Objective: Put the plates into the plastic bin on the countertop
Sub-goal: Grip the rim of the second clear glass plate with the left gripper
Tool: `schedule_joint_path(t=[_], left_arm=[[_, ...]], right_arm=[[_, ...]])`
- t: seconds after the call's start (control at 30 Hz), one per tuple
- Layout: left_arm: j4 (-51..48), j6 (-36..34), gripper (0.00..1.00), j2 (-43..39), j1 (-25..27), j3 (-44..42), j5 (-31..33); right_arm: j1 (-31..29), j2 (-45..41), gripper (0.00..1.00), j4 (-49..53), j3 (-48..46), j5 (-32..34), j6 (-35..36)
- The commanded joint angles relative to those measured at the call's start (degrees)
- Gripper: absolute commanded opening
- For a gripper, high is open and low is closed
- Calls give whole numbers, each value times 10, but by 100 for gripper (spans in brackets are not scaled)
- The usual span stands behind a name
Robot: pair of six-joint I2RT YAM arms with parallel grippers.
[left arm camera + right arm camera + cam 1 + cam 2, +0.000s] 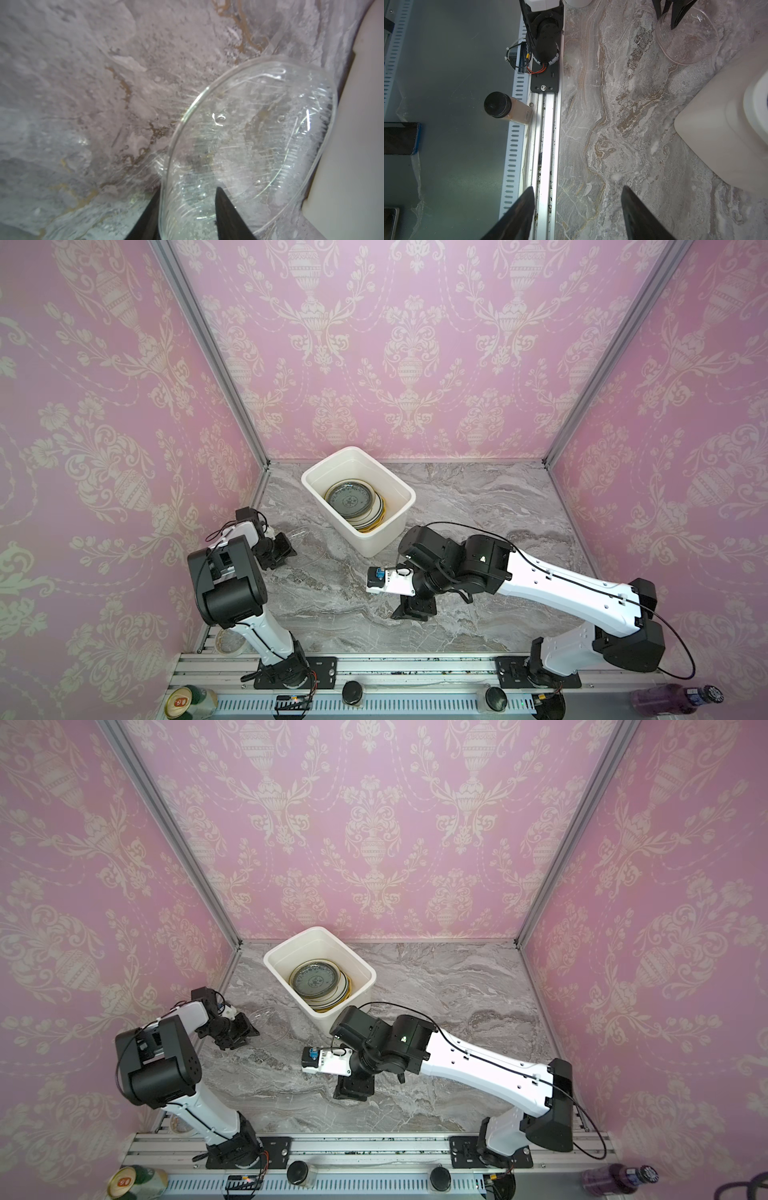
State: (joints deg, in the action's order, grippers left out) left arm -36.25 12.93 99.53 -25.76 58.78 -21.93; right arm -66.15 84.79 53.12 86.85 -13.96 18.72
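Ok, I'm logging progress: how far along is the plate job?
Done: a stack of plates sits in the bin. In hand: the left gripper straddles the rim of one glass plate on the countertop. Remaining: binning that plate. The right gripper is open, empty.

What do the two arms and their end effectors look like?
The left arm and right arm share white link shells, boxy black joint housings and thin black cables looped alongside. The left end effector and right end effector have black fingers tapering to points. A white module with a blue part sits on the right wrist.
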Motion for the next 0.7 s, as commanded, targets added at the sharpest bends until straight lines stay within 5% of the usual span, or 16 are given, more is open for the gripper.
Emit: schedule_joint_path(t=[0.0,0.5,0.6,0.67], left_arm=[[1,1,32,-22,-2,-8,35],[-36,62,1,-113,-2,-39,172],[-38,62,2,-117,-2,-40,158],[-35,62,23,-116,-2,-41,150]], right_arm=[[-2,0,67,7,17,16,-14],[-4,-7,68,-26,48,114,-72],[-4,-12,68,-37,53,130,-90],[-4,-20,68,-47,50,129,-100]])
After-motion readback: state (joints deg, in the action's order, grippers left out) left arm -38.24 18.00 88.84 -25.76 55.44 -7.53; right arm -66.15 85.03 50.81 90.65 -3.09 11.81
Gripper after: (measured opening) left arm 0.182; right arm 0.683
